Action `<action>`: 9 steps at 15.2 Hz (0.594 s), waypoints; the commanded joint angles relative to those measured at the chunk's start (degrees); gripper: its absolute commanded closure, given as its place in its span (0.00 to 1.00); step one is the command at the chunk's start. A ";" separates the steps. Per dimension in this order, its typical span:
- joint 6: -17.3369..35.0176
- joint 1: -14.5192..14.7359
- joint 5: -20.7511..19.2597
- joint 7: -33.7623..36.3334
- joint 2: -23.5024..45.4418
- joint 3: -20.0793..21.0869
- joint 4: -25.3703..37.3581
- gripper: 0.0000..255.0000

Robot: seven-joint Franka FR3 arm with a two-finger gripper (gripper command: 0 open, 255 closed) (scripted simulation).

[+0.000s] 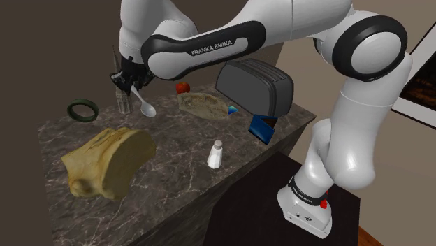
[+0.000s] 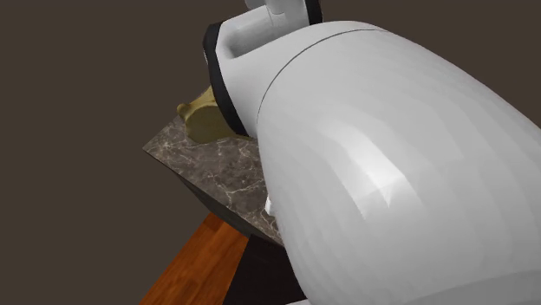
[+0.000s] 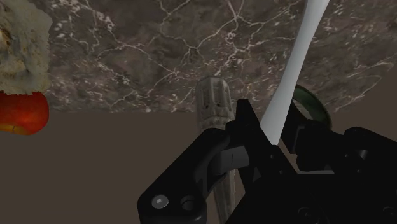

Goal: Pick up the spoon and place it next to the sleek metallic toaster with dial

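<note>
- Shoulder view: slim, glossy white spoon (image 1: 145, 105) pinched by its handle in the all-black two-finger gripper (image 1: 130, 77), bowl lowermost. Hanging over the far corner of the dark veined marble counter (image 1: 175, 150), well apart from the rounded dark-grey metallic toaster (image 1: 255, 87).
- Close by the spoon: a dark green ring (image 1: 82, 109) and a ribbed grey tapering cone (image 1: 124, 101).
- Second exterior view: smooth white arm link (image 2: 390, 173) in front, with a marble corner and a tan, lumpy loaf (image 2: 201, 117) beyond.
- Wrist view: black fingers (image 3: 249, 121) clenched on the thin, tapering handle.
- Probably light and stiff, hardly fragile. Smooth and narrow, so liable to swivel between the pads. Best gripped across the handle's flat faces, firmly.
</note>
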 commanded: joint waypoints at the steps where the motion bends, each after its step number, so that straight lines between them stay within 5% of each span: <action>1: -1.23 -0.03 0.27 -0.43 -0.43 0.05 0.82 1.00; 9: -6.93 0.01 1.27 -2.02 -1.20 0.27 5.88 1.00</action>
